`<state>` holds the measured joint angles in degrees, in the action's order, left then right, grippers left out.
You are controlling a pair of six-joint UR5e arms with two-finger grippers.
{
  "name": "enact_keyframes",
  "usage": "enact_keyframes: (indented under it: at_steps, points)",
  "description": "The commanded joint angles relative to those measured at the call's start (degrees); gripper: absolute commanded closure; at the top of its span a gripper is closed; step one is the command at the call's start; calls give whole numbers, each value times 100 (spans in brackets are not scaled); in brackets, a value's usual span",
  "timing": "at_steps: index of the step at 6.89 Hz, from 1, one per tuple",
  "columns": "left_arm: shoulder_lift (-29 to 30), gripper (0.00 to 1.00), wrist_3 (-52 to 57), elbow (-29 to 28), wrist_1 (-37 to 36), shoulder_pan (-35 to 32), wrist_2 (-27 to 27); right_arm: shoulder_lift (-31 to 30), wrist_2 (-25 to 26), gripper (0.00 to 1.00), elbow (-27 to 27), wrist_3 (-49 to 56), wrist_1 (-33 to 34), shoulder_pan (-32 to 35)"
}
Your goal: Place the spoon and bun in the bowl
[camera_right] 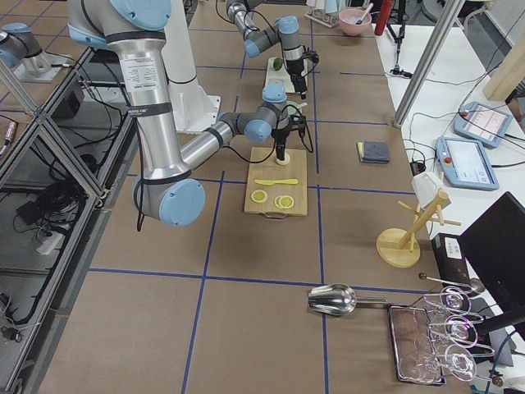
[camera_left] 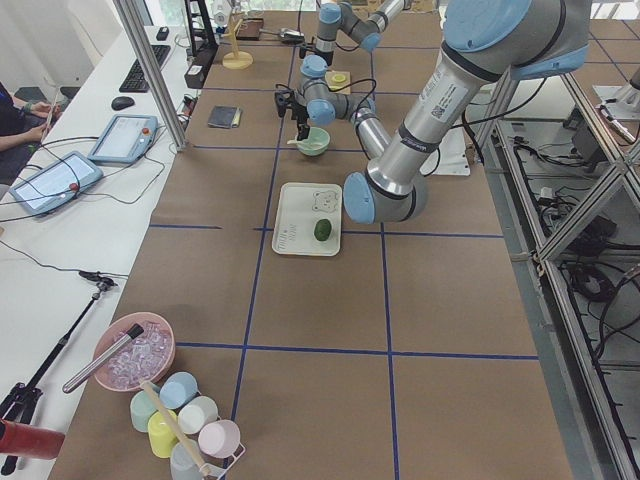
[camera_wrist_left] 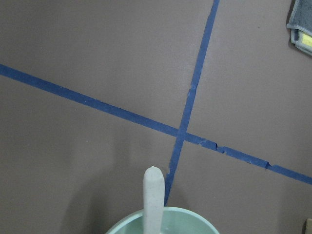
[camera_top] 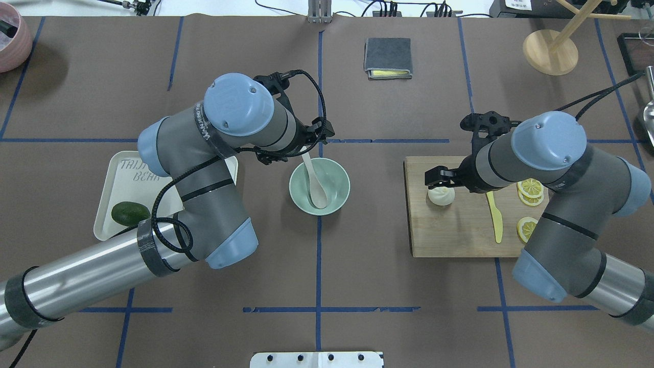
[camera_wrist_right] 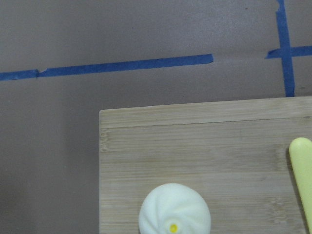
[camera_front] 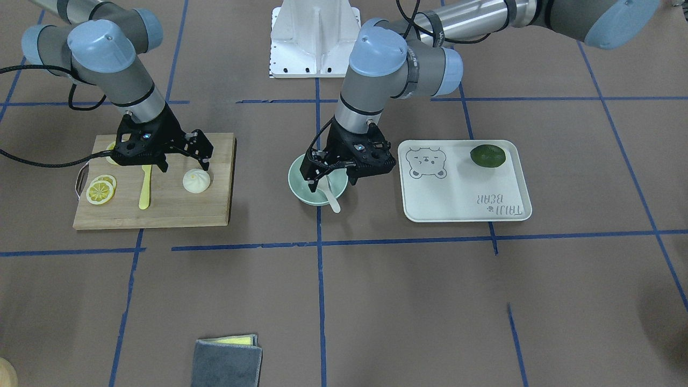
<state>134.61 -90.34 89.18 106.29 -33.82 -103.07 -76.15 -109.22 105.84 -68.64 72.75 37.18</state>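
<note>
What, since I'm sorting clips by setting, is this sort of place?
Probably a robotics lab: a left arm and a right arm work at a table gridded with blue tape, beside an operators' desk with tablets and a keyboard.

Below my wrist sits the bun [camera_wrist_right: 174,208], white and swirled with a small yellow dot, on a wooden cutting board [camera_wrist_right: 204,146], cut off by the picture's lower edge. A yellow knife [camera_wrist_right: 302,168] tip lies on the board at the right edge, apart from the bun. Beyond the board, blue tape [camera_wrist_right: 122,66] lines cross the brown table [camera_wrist_right: 58,146].
</note>
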Motion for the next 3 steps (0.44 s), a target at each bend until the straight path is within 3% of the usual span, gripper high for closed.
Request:
enact_keyframes:
  at_steps: [1, 2, 3]
  points:
    - [-119, 0, 461, 554, -624, -230, -229, 162, 172, 4, -422, 9, -7, -106]
    - [-302, 0, 552, 783, -757, -291, -239, 197, 173, 15, -467, 9, 2, -106]
    - [-461, 0, 797, 1003, -915, -431, -239, 197, 164, 46, -477, 9, 2, -89]
